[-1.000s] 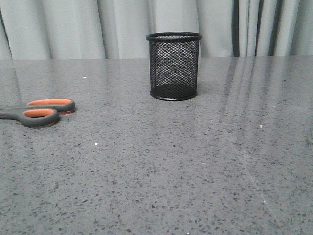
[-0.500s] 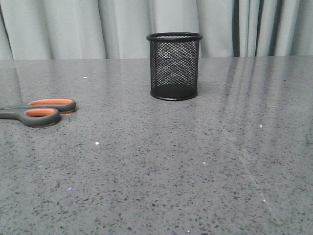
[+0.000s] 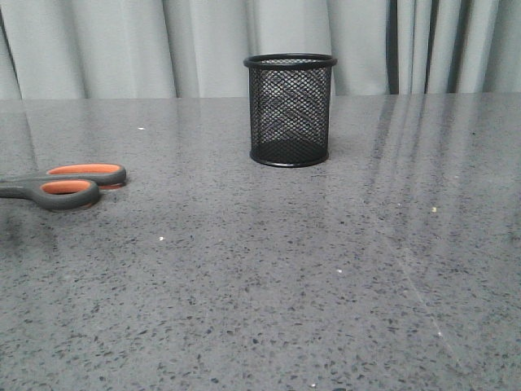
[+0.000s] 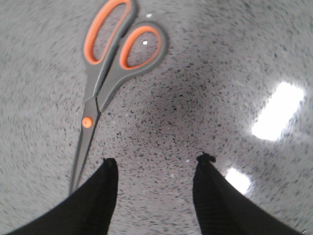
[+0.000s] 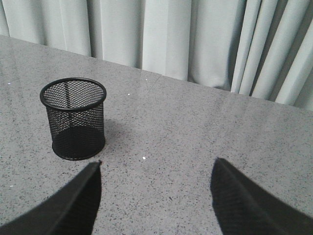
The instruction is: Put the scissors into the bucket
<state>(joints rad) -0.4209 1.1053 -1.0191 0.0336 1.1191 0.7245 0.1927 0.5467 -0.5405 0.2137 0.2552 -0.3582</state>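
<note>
The table (image 3: 269, 277) looks like polished speckled stone or a stone-look composite, grey with dark and pale flecks, smooth and glossy enough to mirror the lamps as bright patches and the curtain (image 3: 203, 45) as pale streaks. The curtain is matt, pale grey-green cloth hanging in soft folds. The bucket (image 3: 289, 110) is black wire mesh, see-through, with a solid rim and base of faint satin sheen. The scissors (image 4: 110, 68) have matt dark grey plastic handles lined with smooth orange inside the loops, an orange pivot cap, and dull grey blades. The fingers (image 4: 100, 200) of the left gripper appear black and finely textured, without shine.
</note>
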